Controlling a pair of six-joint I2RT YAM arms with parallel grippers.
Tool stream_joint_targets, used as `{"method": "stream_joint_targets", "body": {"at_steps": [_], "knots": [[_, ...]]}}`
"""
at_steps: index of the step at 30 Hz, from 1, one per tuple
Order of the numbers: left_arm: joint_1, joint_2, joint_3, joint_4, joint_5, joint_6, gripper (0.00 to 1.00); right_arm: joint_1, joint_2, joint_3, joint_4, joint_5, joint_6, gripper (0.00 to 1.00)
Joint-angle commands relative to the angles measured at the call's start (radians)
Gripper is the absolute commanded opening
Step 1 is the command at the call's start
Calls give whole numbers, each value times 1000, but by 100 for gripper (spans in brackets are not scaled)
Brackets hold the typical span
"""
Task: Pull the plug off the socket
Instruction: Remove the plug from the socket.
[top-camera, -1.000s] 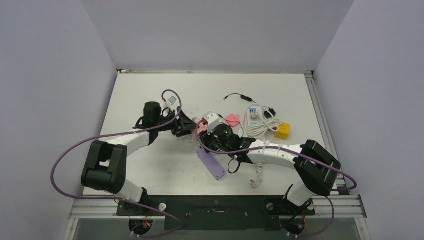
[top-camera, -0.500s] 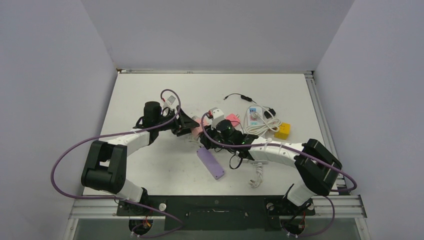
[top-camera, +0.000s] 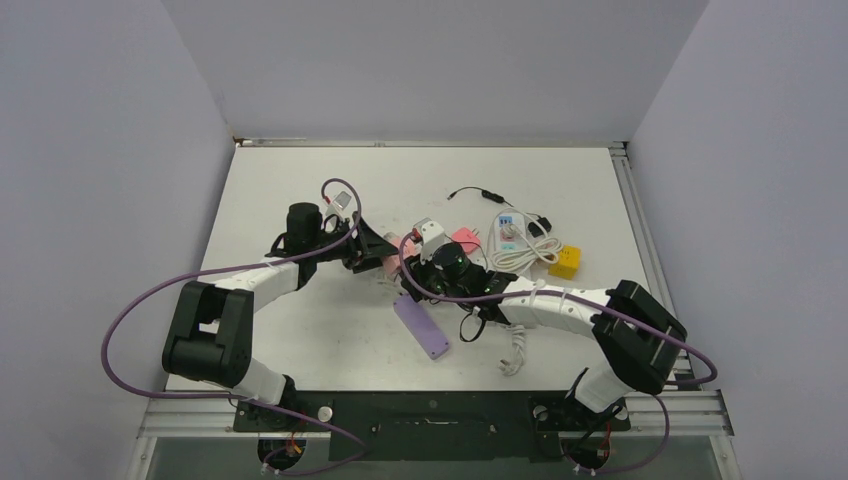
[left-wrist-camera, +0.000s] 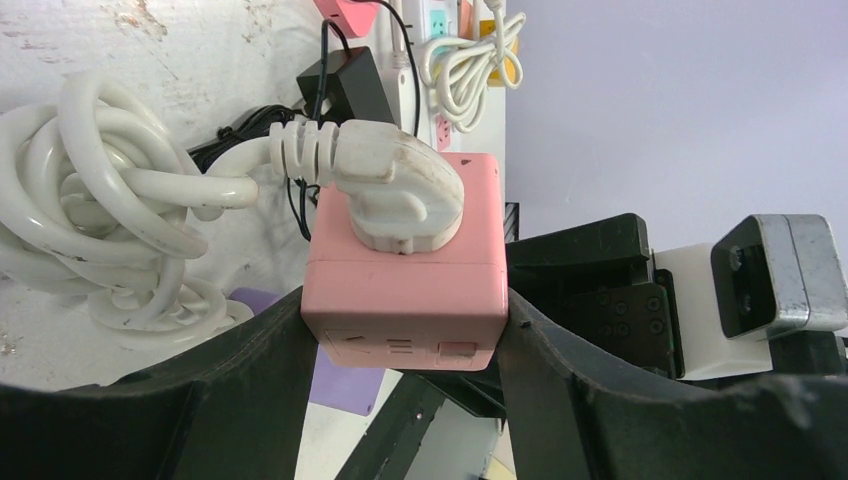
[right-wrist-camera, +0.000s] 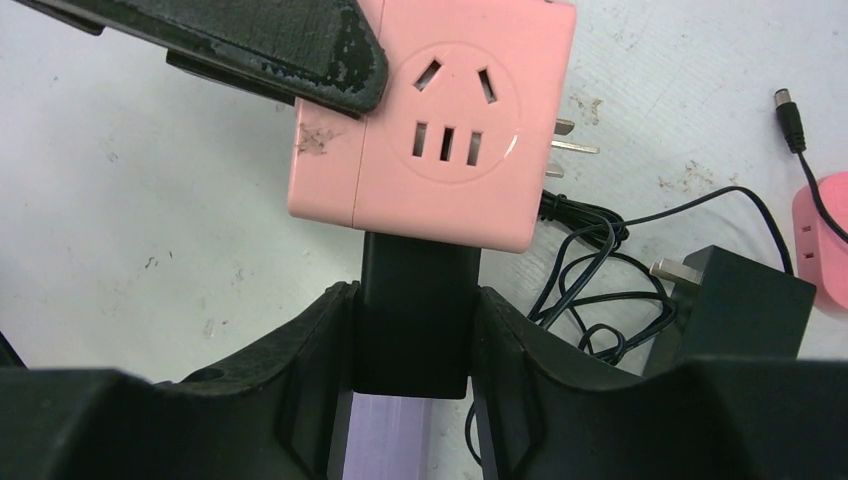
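A pink cube socket (left-wrist-camera: 405, 280) is clamped between the fingers of my left gripper (left-wrist-camera: 405, 320), lifted off the table. A white plug (left-wrist-camera: 400, 185) with a thick white cable sits in its top face. A black plug (right-wrist-camera: 415, 310) is stuck in the cube's (right-wrist-camera: 440, 130) side, and my right gripper (right-wrist-camera: 415, 300) is shut on it. In the top view the cube (top-camera: 393, 257) sits mid-table between the left gripper (top-camera: 383, 255) and right gripper (top-camera: 418, 268). One of the left gripper's fingers (right-wrist-camera: 250, 50) presses on the cube's edge.
A purple strip (top-camera: 421, 327) lies below the grippers. A white power strip with coiled cord (top-camera: 512, 232), a yellow block (top-camera: 566, 262) and a pink adapter (top-camera: 464, 240) lie at the right. A black adapter with thin black wire (right-wrist-camera: 735, 310) lies close by. A white cable coil (left-wrist-camera: 90, 200) lies nearby.
My right wrist has shifted slightly up while holding the black plug. The left gripper and the pink cube have hardly moved.
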Motion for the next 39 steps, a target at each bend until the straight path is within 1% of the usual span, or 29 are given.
{"method": "stream_joint_targets", "body": {"at_steps": [1,8,10,12,14,16,20,24,32,39], "knots": [[39,-14,37,57,-85,51,0,42,-103,-11,78,-45,-104,5],[41,-12,35,57,-85,51,0,47,-104,-17,79,-84,-122,5],[42,-14,34,57,-87,51,0,47,-107,-17,80,-73,-114,5],[43,-15,34,57,-88,51,0,47,-109,-10,69,-14,-88,5],[42,-16,31,60,-90,50,0,41,-103,4,32,108,-40,5],[42,-17,29,62,-90,48,0,15,-99,5,6,175,14,5],[43,-17,28,62,-89,48,0,-51,-99,-10,7,183,114,5],[42,-18,27,65,-88,46,0,-75,-84,-3,-4,222,147,5],[44,-16,30,67,-86,45,0,-65,-89,-8,35,168,107,5],[57,-20,29,64,-87,43,0,23,-163,-54,112,71,-66,5]]}}
